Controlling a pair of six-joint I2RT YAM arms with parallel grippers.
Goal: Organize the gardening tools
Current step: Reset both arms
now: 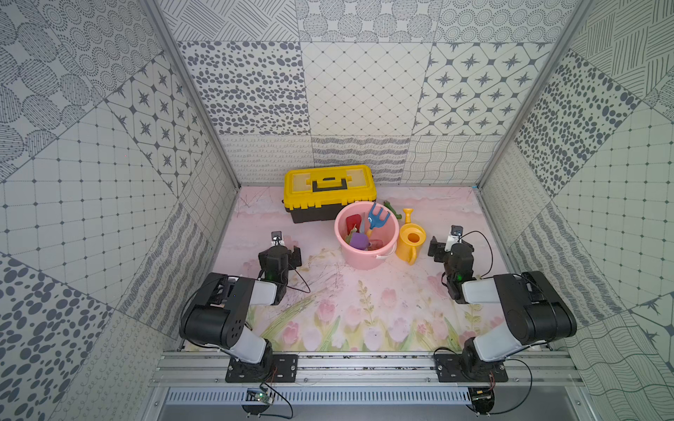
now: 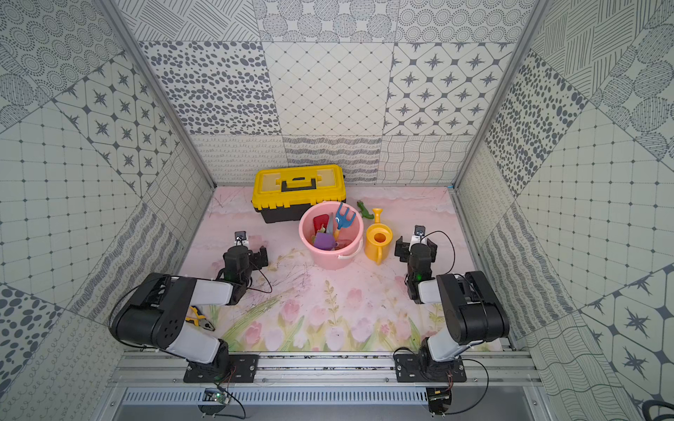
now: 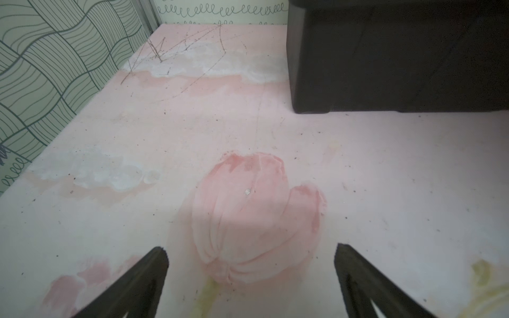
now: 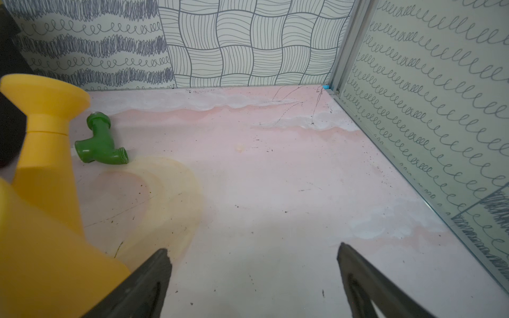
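Pink bucket (image 1: 364, 261) holds one red spade (image 1: 353, 221), one blue fork (image 1: 377, 217), one purple scoop (image 1: 359, 240); yellow toolbox (image 1: 330, 197) closed; left gripper (image 3: 250, 247) and right gripper (image 4: 254, 250) spread wide, empty.

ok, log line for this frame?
left gripper open | right gripper open | fork, spade, scoop in pink bucket | watering can beside it

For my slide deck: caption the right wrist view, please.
Open right gripper hovers over pink mat beside yellow watering can; green pipe fitting beyond.

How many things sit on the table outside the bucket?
4: toolbox behind the bucket, watering can beside it, green fitting behind the can, pliers under the left arm. Arms may hide more.
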